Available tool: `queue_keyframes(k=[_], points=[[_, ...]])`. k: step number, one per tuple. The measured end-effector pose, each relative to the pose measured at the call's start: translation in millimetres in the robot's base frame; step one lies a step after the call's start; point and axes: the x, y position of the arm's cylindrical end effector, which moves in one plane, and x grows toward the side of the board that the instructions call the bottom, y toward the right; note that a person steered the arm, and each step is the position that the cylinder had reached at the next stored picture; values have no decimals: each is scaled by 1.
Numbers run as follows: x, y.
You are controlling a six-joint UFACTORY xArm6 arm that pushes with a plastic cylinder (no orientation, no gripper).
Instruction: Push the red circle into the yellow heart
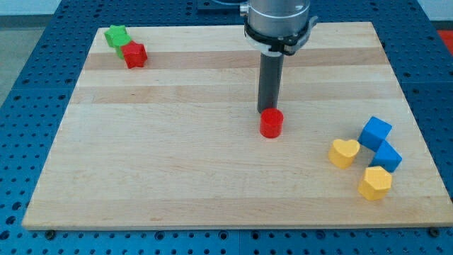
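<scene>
Red circle point(270, 123) mid-desk point(177, 177), touching my tip point(267, 111) on its view-bottom side. No fingers, just rod. Looks light, rigid, slippery; round, may roll off. Contact upper-left face, drive toward yellow heart point(343, 152).

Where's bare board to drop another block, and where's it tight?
Free: the whole lower-left board, below the green block and red block and left of the red circle; also the top right. My tip sits right behind the circle. Crowded: the right side, around the yellow heart, two blue blocks and yellow block.
</scene>
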Motion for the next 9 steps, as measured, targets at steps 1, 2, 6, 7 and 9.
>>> queue_keyframes(k=[1,2,6,7,9], points=[[23,0],[44,0],[60,-77],[62,-65],[83,28]])
